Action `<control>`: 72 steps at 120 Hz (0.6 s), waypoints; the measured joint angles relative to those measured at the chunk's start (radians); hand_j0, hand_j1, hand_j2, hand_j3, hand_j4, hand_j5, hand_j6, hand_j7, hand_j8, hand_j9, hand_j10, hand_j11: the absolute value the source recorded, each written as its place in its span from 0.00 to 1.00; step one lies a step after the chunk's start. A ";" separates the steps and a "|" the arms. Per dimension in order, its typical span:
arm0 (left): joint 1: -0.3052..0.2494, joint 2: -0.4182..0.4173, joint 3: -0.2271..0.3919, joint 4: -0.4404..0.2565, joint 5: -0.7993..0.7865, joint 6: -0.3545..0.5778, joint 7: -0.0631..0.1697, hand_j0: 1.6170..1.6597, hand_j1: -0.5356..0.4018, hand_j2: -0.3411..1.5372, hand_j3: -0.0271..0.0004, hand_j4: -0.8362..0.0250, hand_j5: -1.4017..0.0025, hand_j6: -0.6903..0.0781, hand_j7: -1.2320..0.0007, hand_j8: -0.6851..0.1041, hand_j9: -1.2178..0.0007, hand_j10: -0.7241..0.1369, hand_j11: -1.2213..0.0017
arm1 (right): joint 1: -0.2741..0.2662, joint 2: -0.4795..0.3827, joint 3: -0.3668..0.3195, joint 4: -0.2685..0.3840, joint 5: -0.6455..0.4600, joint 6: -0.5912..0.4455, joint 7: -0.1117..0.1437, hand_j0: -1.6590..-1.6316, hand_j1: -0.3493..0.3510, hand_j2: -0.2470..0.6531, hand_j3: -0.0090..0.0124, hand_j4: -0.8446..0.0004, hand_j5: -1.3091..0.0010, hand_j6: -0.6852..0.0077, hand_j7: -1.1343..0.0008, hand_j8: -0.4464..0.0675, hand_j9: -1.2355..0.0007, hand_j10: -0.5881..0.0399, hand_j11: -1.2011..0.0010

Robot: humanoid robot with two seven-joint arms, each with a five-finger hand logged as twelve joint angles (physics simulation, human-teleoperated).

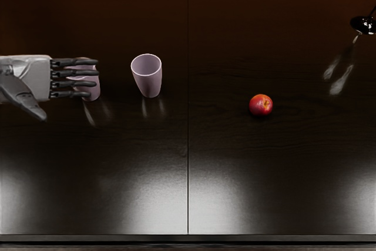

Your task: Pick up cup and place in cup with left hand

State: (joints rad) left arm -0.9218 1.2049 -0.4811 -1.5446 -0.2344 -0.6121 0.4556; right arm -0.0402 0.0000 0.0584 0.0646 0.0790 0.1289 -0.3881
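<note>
"Mauve first cup (95, 90), upright on the dark bench (223, 163), partly screened by the left hand (44, 77). We put it at three o'clock from the palm, right where the fingers (73, 83) point."

"State of the hand?"

"Wide: fingers straight and a little apart, thumb (26, 103) splayed off between four and five. Nothing grasped. Contact with the cup: we cannot tell."

"Which arm do we note as nearer?"

"Left, plainly; its fingers already overlap the cup in our view. We read the cup's long axis as vertical, so the grasp wants fingers on the twelve o'clock side, thumb on the six, closing across the wall."

"And the goal?"

"Second cup (150, 80), upright, mouth up, at three o'clock from the first, a short way apart. We'd lift clear of its rim before going across; a low carry could tip it."
</note>
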 joint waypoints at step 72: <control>-0.282 -0.272 0.002 0.011 0.173 0.001 0.001 0.96 0.93 0.18 0.99 0.96 0.99 0.89 0.99 0.86 0.99 0.83 0.99 | 0.008 0.000 0.000 -0.002 -0.001 -0.003 0.000 0.04 0.00 0.27 0.42 1.00 1.00 0.99 1.00 0.87 1.00 0.94 1.00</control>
State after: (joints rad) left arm -1.2036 0.9325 -0.4793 -1.5332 -0.0615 -0.6114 0.4567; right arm -0.0325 0.0000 0.0584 0.0629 0.0783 0.1261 -0.3881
